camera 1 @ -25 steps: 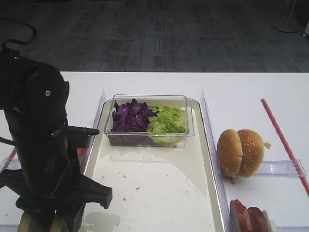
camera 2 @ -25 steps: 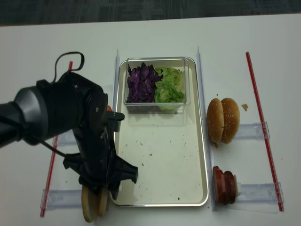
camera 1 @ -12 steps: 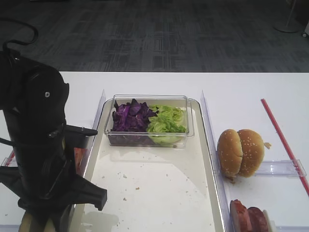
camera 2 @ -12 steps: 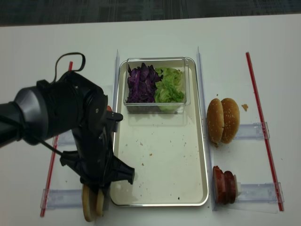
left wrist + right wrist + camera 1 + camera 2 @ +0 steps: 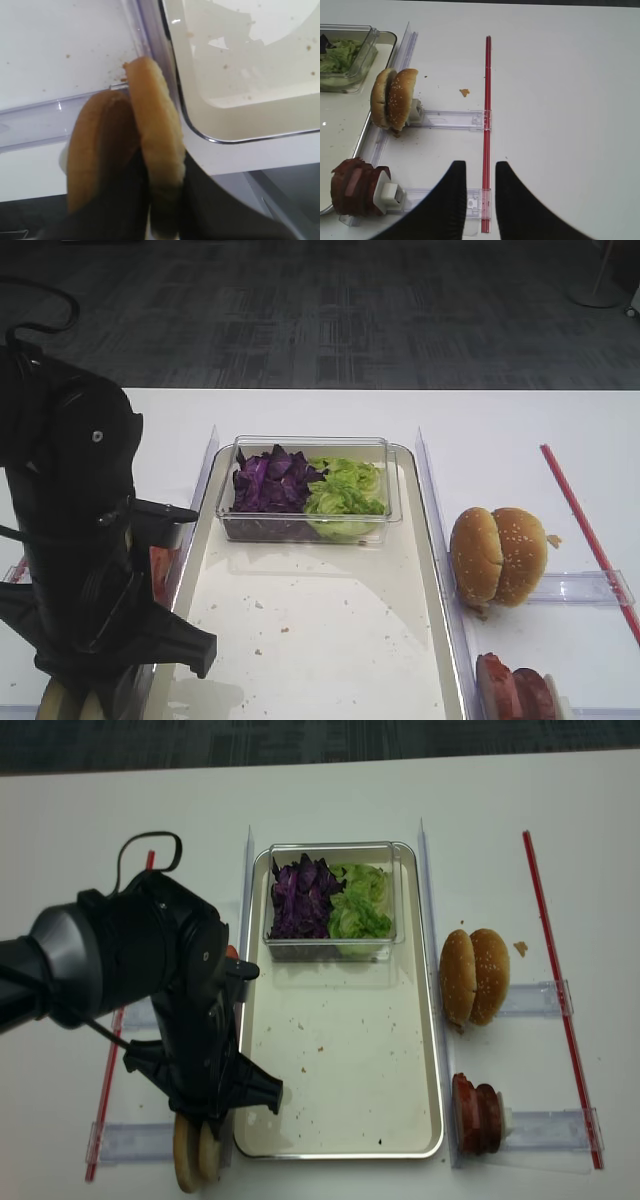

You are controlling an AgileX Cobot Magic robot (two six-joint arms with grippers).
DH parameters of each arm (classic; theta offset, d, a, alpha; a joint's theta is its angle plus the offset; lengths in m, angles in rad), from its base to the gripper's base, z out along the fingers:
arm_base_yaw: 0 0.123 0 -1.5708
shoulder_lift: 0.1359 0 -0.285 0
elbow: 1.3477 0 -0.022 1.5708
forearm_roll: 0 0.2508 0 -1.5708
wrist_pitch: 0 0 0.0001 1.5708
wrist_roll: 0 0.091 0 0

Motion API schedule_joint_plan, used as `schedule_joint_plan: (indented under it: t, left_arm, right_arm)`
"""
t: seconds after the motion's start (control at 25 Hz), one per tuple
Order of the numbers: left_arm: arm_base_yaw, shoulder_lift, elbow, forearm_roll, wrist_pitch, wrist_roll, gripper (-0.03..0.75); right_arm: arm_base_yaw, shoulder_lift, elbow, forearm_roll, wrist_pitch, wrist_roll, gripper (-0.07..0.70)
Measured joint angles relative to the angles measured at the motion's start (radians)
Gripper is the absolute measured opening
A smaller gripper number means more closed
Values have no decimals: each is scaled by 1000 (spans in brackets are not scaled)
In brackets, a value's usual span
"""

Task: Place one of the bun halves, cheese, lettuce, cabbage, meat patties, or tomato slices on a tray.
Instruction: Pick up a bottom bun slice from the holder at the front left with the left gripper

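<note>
left gripper (image 5: 162, 200) clamped on one upright bun half (image 5: 156, 150) beside tray (image 5: 240, 115), likely to lift it over; right gripper (image 5: 476, 172) fingers apart, idle

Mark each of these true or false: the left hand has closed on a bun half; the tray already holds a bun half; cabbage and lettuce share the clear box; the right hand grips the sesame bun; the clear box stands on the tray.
1. The left hand has closed on a bun half: true.
2. The tray already holds a bun half: false; it holds only crumbs and the clear box.
3. Cabbage and lettuce share the clear box: true.
4. The right hand grips the sesame bun: false; it is open, apart from it.
5. The clear box stands on the tray: true.
</note>
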Motion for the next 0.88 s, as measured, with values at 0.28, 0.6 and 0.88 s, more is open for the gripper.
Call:
schedule_joint_plan:
  t: [0.28,0.6,0.88]
  left_arm:
    - [0,0,0,4,2,0,85]
    - [0,0,0,4,2,-2,85]
    - [0,0,-17,4,19,-2,84]
  right_arm:
    - [0,0,0,0,0,0,193]
    - [0,0,0,0,0,0,193]
    - [0,0,0,0,0,0,193]
